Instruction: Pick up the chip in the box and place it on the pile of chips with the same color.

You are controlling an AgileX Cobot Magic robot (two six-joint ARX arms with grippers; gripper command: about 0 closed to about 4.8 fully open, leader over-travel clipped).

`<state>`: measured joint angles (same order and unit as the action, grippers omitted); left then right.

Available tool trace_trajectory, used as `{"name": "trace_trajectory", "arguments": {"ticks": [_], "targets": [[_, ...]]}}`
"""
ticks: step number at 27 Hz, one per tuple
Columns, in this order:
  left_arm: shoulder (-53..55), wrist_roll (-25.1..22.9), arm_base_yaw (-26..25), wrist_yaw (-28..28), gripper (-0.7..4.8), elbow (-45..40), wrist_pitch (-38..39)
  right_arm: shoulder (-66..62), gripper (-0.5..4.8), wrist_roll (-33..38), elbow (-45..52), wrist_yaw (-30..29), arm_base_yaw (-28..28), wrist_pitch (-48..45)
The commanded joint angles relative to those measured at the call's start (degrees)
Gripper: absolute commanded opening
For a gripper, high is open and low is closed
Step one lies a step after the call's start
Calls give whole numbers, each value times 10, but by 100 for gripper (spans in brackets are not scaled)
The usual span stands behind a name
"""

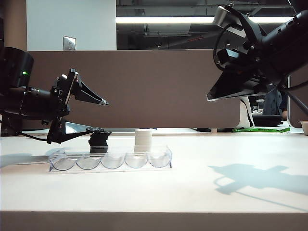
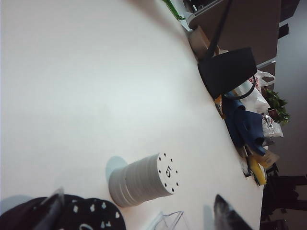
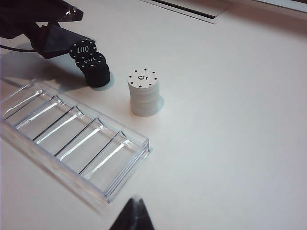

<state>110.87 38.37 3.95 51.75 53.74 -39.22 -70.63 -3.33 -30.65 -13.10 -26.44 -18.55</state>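
1. Spotting the chip (image 3: 82,49) on top of the pile of chips (image 3: 96,72), face up, pushed off-centre and overhanging the edge that faces the left gripper (image 1: 97,117).
2. Reading the left fingers as spread wide: one well above the pile, the other low, just beside the pile under the overhang. Cannot tell whether that low one touches the chip.
3. Finding the box (image 1: 110,161) in front of the pile on the worktop (image 1: 216,202), its slots bare.
4. Passing the white stack (image 1: 143,139) just beside the pile, untouched.
5. Placing the right gripper (image 1: 210,98) high and well apart from the pile, beyond the white stack, fingers pressed together to one point.
6. Judging the placement all but done: left arm far nearer, chip flat and level, so backing straight away from the pile looks safest, without dragging the overhang.
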Motion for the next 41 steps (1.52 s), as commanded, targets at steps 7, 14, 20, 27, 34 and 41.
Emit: {"name": "trace_trajectory", "arguments": {"ticks": [7, 14, 20, 27, 34, 41], "targets": [[-4, -2, 0, -14, 446, 1, -7, 1, -6, -2, -2, 1, 0, -5], [-4, -2, 0, -16, 446, 1, -7, 1, -6, -2, -2, 1, 0, -5], [-4, -2, 9, -16, 446, 1, -3, 1, -6, -2, -2, 1, 0, -5], [-4, -3, 15, -18, 446, 1, -2, 1, -6, -1, -2, 1, 0, -4], [-4, -3, 15, -30, 473, 1, -2, 1, -6, -2, -2, 1, 0, 7], [-4, -4, 15, -31, 479, 1, -3, 1, -6, -2, -2, 1, 0, 8]]}}
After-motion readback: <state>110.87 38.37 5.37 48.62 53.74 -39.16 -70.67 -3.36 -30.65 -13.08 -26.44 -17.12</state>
